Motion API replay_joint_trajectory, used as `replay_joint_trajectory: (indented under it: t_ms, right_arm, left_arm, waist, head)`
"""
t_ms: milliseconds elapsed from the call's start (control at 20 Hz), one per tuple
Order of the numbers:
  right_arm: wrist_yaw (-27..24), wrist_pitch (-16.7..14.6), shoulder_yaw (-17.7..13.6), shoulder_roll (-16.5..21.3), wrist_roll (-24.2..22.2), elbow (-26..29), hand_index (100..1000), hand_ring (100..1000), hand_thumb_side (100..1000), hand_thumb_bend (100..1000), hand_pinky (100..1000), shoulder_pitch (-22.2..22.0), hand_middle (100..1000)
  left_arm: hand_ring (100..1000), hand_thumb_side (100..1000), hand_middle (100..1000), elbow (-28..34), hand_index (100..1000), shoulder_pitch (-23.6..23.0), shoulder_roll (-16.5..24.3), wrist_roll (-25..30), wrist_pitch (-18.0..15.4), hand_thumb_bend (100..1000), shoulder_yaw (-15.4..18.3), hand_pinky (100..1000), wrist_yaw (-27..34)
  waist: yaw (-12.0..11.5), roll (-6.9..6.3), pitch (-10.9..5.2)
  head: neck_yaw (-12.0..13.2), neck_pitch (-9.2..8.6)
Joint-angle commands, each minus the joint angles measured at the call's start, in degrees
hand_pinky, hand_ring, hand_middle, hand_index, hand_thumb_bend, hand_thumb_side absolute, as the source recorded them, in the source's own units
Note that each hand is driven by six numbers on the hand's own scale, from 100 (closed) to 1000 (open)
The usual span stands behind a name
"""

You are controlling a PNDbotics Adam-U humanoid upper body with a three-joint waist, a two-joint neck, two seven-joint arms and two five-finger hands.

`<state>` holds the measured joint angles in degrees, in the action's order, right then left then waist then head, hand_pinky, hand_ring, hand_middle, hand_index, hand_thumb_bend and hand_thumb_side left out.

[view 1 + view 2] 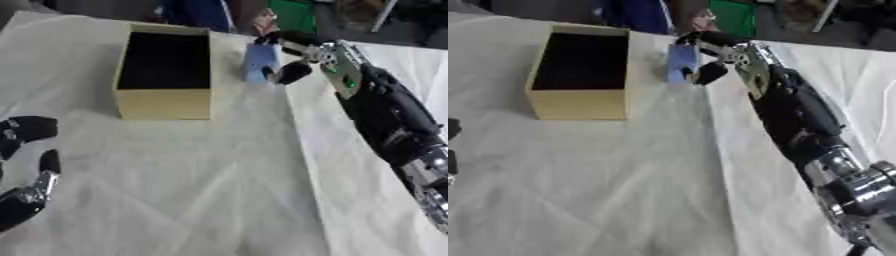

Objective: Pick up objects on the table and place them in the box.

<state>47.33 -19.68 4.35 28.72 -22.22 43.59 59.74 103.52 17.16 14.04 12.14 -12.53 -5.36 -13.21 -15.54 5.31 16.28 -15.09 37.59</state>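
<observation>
Bench (175, 190) is lying under a wrinkled white cloth (210, 150) covering all of the visible surface; a long fold is running down the cloth just left of the right arm. Beyond the far edge, behind the right hand, the room is showing dark, with a blue shape (199, 12) and a green shape (293, 15) standing there; neither can be made out further.

Right arm (798, 120), black with a silver joint near the camera, is reaching in from the lower right across the cloth toward the far edge.

Box (164, 72), open-topped, yellowish walls, dark inside, is sitting on the cloth to the left of the right hand, close but apart from it. Nothing can be made out inside it.

Left hand (26, 170) is resting at the lower left edge, well apart from the right hand, fingers relaxed and grasping nothing.

Right hand (302, 60) is spreading fingers and thumb open beside a small blue object (259, 62), which is upright just right of the box's far right corner. Whether the object's base is touching the cloth cannot be told. Nothing is standing between the object and the box.
</observation>
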Motion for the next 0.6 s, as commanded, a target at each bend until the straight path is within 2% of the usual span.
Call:
replay_joint_trajectory:
  t_ms: [50,100,250,300,350,400,600]
  right_arm:
    - [0.4,0.0,-0.4,0.8,0.0,0.2,973,921,240,100,955,1.3,851]
    - [0.5,0.0,-0.4,0.7,0.1,0.2,972,919,240,100,953,1.3,839]
    - [0.7,-0.2,-0.4,0.6,0.4,0.3,961,895,237,100,929,1.2,691]
    - [0.9,-0.3,-0.4,0.6,0.5,0.3,960,894,237,100,927,1.1,680]
    - [1.0,-0.4,-0.4,0.6,0.6,0.3,955,882,236,100,916,1.1,603]
    - [1.1,-0.5,-0.4,0.6,0.8,0.4,949,873,235,100,909,1.1,563]
    - [1.2,-0.9,-0.3,0.6,1.2,0.9,942,858,234,100,897,1.1,511]
  left_arm:
    - [786,250,739,0.7,719,0.7,0.2,0.2,0.0,100,0.0,828,0.4]
    - [786,250,739,0.7,719,0.8,0.1,0.2,0.0,100,0.0,828,0.4]
    - [787,250,739,0.7,719,0.8,0.1,0.2,0.0,100,0.0,828,0.4]
    - [787,250,739,0.7,719,0.8,0.1,0.2,0.0,100,0.0,828,0.4]
    - [787,250,739,0.7,719,0.8,0.1,0.2,0.0,100,0.0,828,0.4]
    - [787,250,739,0.7,719,0.8,0.1,0.2,0.0,100,0.0,828,0.4]
    - [787,250,739,0.7,719,0.9,0.1,0.2,0.1,100,0.1,828,0.5]
  waist:
    - [-0.1,-0.24,-1.01]
    - [-0.2,-0.22,-1.0]
    - [-0.4,-0.14,-0.98]
    - [-0.4,-0.11,-0.98]
    - [-0.5,-0.08,-0.99]
    - [-0.5,-0.05,-1.0]
    - [-0.5,0.07,-1.09]
  head:
    - [-0.2,-0.79]
    - [-0.2,-0.81]
    - [-0.2,-0.84]
    - [-0.2,-0.85]
    - [-0.3,-0.86]
    - [-0.3,-0.88]
    - [-0.3,-0.88]
